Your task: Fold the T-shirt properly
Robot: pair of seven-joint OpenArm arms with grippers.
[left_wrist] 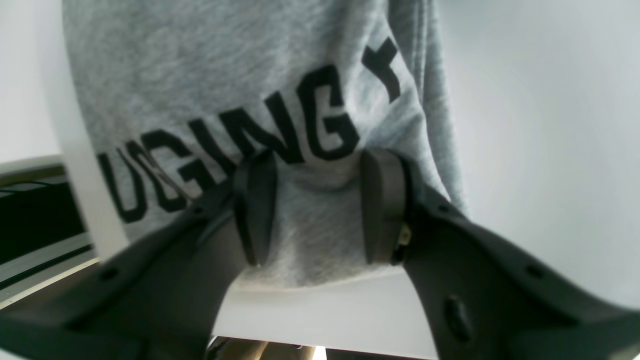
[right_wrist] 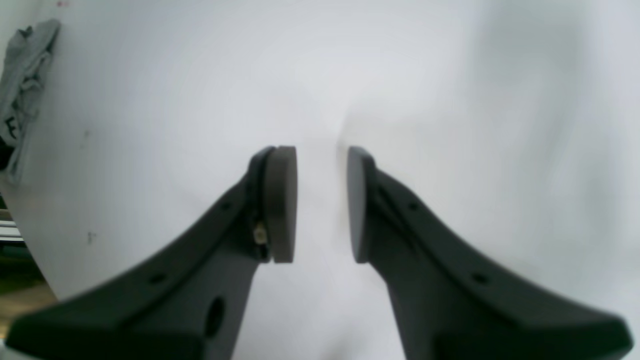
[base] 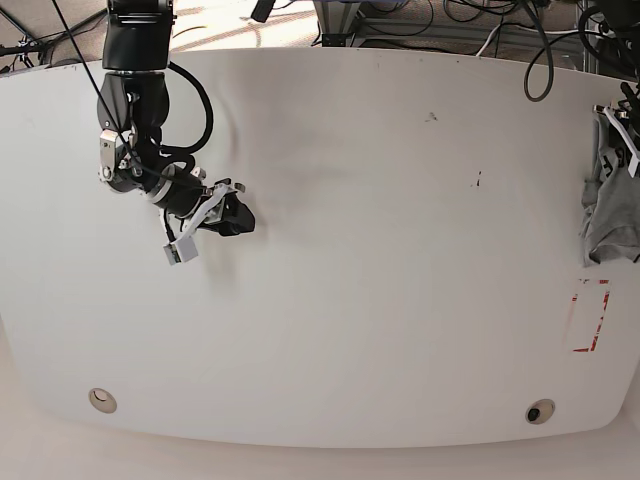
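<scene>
- Left wrist view: my left gripper [left_wrist: 320, 207] is part open and empty above the T-shirt [left_wrist: 240, 75], grey cloth showing below the gap between the pads [left_wrist: 382, 205]. The black lettering faces up below them and the fabric lies on the table — the shirt looks folded, not lifted. I judge it can stay where it is on the table [left_wrist: 540, 125], already folded. A dark rail [left_wrist: 35, 215] shows past the table edge.

- Right wrist view: my right gripper [right_wrist: 320, 205] holds nothing, its jaws standing a little apart over bare white table [right_wrist: 450, 75]. The T-shirt [right_wrist: 25, 85] is a small crumpled strip at the far left of this view, well apart from me. I take it this hand is done with the shirt.

- Base view: the T-shirt [base: 610, 195] lies on the table at the table's [base: 400, 250] right edge — under my left arm, mostly out of frame. My right gripper [base: 238, 216] sits low on the opposite side. Cables [base: 450, 25] trail behind the table; red tape marks [base: 590, 315] lie just below the shirt, and small discs sit near the front edge. Nothing lies between shirt and table centre.
</scene>
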